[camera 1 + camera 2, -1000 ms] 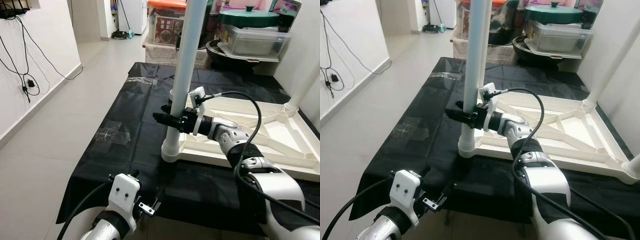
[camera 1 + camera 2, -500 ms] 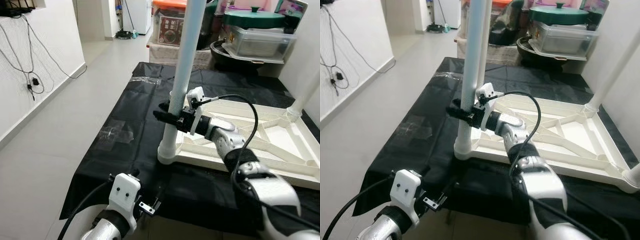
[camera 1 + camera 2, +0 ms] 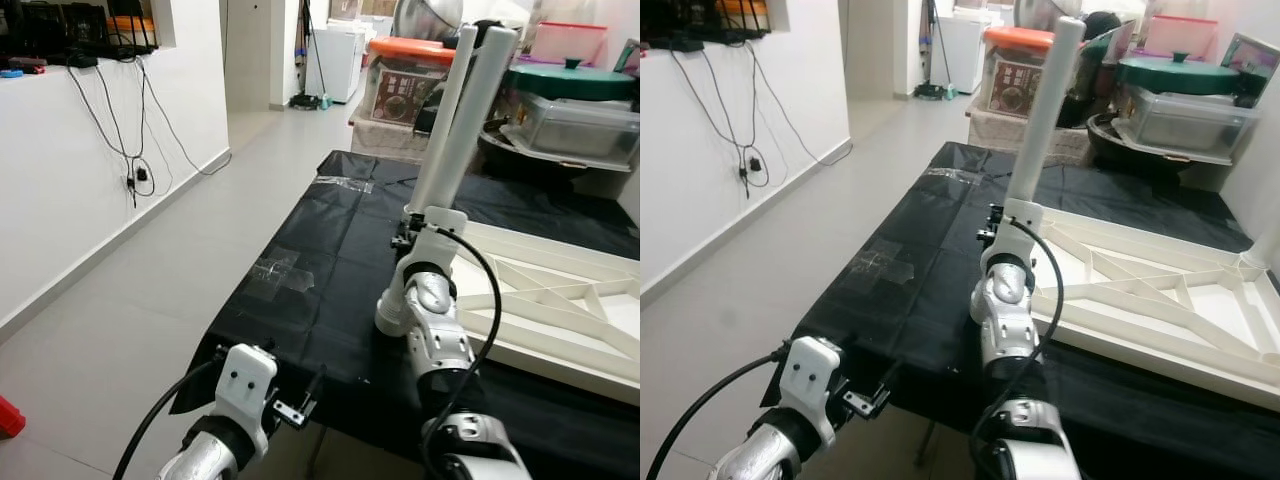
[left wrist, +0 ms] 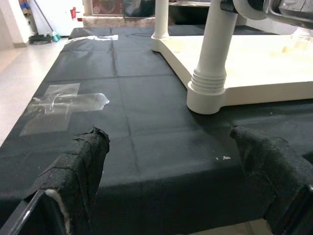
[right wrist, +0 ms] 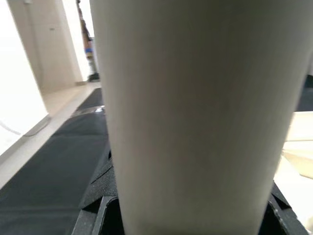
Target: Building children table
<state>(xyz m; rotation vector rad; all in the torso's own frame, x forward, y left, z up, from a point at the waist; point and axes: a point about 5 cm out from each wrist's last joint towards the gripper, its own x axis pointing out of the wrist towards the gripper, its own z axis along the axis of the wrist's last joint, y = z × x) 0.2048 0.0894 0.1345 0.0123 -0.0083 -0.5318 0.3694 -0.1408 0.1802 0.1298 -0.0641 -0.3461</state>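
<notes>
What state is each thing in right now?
Near table leg: upright in the tabletop's corner socket, right gripper closed around it.
Tabletop: upside down on the black sheet.
Left gripper: open, empty, at the sheet's near edge.
Orange-lidded bin: lid on.

White table leg (image 5: 195, 112) close up, upright between right gripper (image 5: 188, 215) fingers; black cloth (image 5: 54, 171) beyond.
</notes>
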